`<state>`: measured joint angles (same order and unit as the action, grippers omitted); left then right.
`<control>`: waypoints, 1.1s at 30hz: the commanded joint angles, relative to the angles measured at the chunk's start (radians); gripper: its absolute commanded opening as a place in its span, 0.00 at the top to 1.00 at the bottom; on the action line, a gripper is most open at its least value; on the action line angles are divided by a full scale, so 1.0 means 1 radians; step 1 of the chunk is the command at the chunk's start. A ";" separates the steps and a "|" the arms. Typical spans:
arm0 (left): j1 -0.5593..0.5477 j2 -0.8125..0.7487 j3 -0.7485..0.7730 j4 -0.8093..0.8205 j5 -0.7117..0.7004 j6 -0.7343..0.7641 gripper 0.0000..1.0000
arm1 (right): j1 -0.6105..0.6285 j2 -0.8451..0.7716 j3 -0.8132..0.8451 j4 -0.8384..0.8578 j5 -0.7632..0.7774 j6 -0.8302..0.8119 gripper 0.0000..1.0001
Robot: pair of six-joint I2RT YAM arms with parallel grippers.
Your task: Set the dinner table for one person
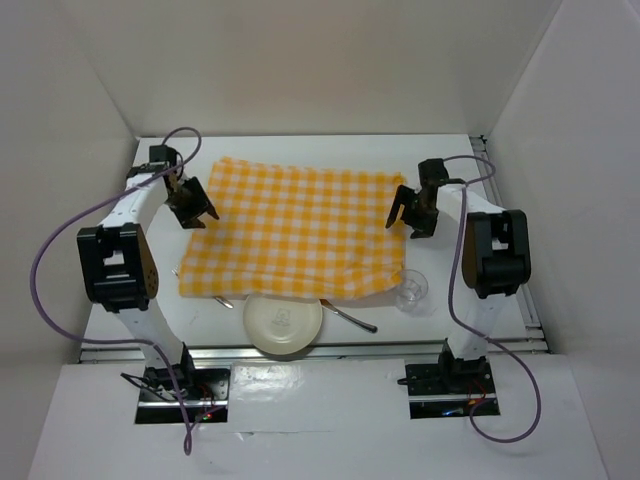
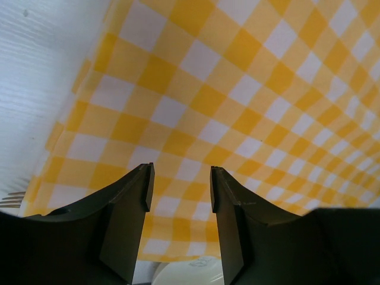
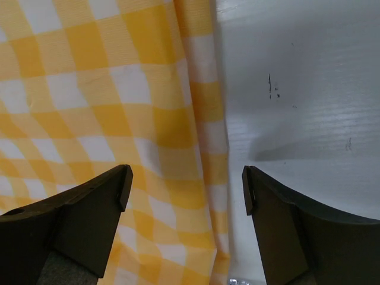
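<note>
A yellow-and-white checked cloth (image 1: 295, 228) lies spread on the white dinner table (image 1: 440, 160). My left gripper (image 1: 197, 215) is open and empty above the cloth's left edge; the cloth (image 2: 237, 107) fills its wrist view. My right gripper (image 1: 410, 222) is open and empty above the cloth's right edge (image 3: 202, 148), with bare table (image 3: 303, 89) to its right. A pale plate (image 1: 283, 324) sits at the cloth's near edge, partly under it. A clear glass (image 1: 411, 290) stands at the cloth's near right corner. Cutlery (image 1: 350, 318) pokes out from under the cloth beside the plate.
White walls enclose the table on the left, back and right. Metal rails (image 1: 380, 349) run along the table's near edge. Purple cables (image 1: 60, 240) loop beside both arms. A fork's tines (image 2: 10, 199) show at the cloth's left edge.
</note>
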<state>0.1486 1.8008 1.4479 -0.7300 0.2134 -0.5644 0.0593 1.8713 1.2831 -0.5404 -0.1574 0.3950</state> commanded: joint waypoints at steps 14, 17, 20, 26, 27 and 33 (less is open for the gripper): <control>-0.047 0.321 0.296 -0.052 -0.059 0.009 0.39 | -0.023 0.239 0.243 0.060 -0.054 0.059 1.00; -0.057 0.406 0.397 -0.078 -0.059 0.009 0.38 | -0.042 0.281 0.306 0.079 -0.064 0.113 1.00; -0.066 0.433 0.474 -0.092 -0.059 0.020 0.33 | -0.061 0.327 0.363 0.089 -0.044 0.145 1.00; -0.075 0.410 0.519 -0.081 -0.049 0.051 0.21 | -0.070 0.469 0.525 0.066 -0.024 0.168 1.00; -0.075 0.410 0.519 -0.082 -0.049 0.063 0.21 | -0.070 0.483 0.565 0.057 -0.015 0.168 1.00; -0.075 0.327 0.442 -0.082 -0.049 0.084 0.22 | -0.070 0.525 0.552 0.086 0.041 0.202 1.00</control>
<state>0.0734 2.2242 1.9236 -0.7898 0.1589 -0.5179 -0.0067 2.3478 1.8530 -0.4625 -0.2070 0.5713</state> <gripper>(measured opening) 0.790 0.032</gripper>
